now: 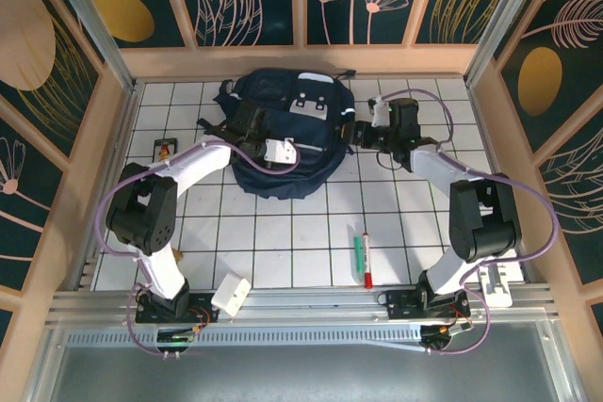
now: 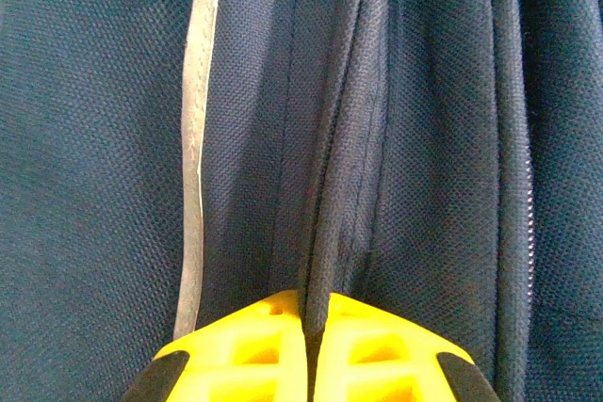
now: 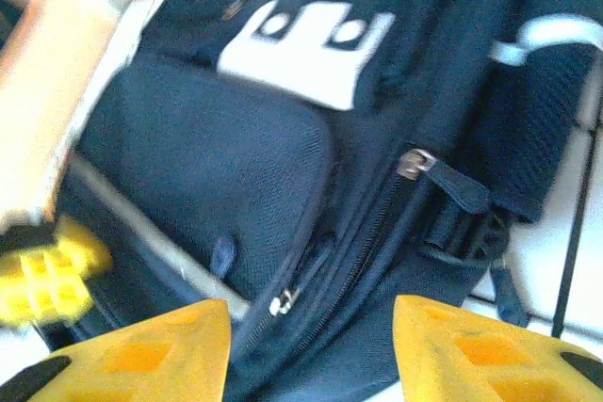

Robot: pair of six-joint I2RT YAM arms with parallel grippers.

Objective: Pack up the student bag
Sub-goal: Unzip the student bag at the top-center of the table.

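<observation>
Left wrist view: my left tool (image 2: 311, 336) is clamped on a fold of the bag (image 2: 94, 185), my right tool (image 3: 311, 350) is out of sight.

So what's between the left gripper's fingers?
A navy fabric fold of the student bag, pinched by the left gripper, seen in the left wrist view.

Navy student bag (image 1: 290, 134), white buckle patches, lying flat; seam fold pinched in left gripper (image 2: 311, 350), side pocket just ahead of right gripper (image 3: 311, 355).
</observation>
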